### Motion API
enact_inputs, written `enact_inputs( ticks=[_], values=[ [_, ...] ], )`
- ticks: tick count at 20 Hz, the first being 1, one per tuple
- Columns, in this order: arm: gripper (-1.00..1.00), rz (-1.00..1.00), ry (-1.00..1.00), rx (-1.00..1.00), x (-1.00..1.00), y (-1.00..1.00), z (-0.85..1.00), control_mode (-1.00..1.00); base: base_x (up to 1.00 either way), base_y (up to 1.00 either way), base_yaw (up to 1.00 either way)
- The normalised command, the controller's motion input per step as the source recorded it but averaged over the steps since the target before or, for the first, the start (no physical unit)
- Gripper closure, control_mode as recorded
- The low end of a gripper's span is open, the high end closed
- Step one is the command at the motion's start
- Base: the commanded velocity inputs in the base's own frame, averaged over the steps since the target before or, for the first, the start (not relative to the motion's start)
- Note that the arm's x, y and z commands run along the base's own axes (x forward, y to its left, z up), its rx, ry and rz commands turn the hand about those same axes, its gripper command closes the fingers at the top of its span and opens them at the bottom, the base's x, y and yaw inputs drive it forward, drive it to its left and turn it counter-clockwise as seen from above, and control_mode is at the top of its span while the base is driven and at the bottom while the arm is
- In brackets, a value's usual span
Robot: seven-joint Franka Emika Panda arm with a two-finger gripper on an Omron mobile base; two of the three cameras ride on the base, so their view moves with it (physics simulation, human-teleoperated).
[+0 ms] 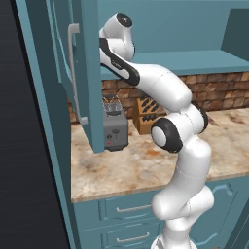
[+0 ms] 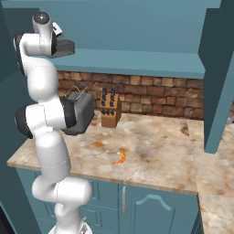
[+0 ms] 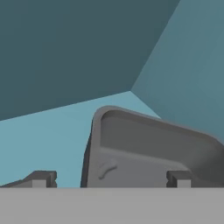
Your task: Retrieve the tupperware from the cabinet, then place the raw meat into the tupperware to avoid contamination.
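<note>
The grey tupperware (image 3: 153,144) sits on the shelf inside the open teal cabinet (image 1: 90,73). In the right base view the tupperware (image 2: 65,47) is a grey shape at the shelf's left end, right beside the arm's raised hand. My gripper (image 3: 110,179) is open and low over the tub's near end. One fingertip (image 3: 41,178) is outside its side wall and the other is over its hollow. Nothing is held. The raw meat (image 2: 120,158), a small orange curl, lies on the counter near the front edge.
A grey toaster (image 1: 115,129) and a wooden knife block (image 1: 146,116) stand at the back of the marble counter (image 1: 121,170) against a brick wall. The cabinet's left door (image 1: 73,68) and right door (image 2: 219,77) hang open over the counter. Teal drawers are below.
</note>
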Motion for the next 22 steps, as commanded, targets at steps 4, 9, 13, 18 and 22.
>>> enact_inputs(
  ticks=[4,9,13,18,22],
  values=[
    [-1.0,0.0,0.04,0.0,0.14,0.02,-0.02,-1.0,0.0,0.0,0.0],
    [-1.0,0.0,0.08,0.0,0.02,0.0,-0.05,-1.0,0.0,0.0,0.0],
    [-1.0,0.0,0.06,0.0,0.0,0.0,-0.12,-1.0,0.0,0.0,0.0],
    [-1.0,0.0,0.05,0.0,0.03,0.04,-0.13,-1.0,0.0,0.0,0.0],
    [1.0,0.0,0.04,0.0,0.01,0.09,-0.14,-1.0,0.0,0.0,0.0]
  ],
)
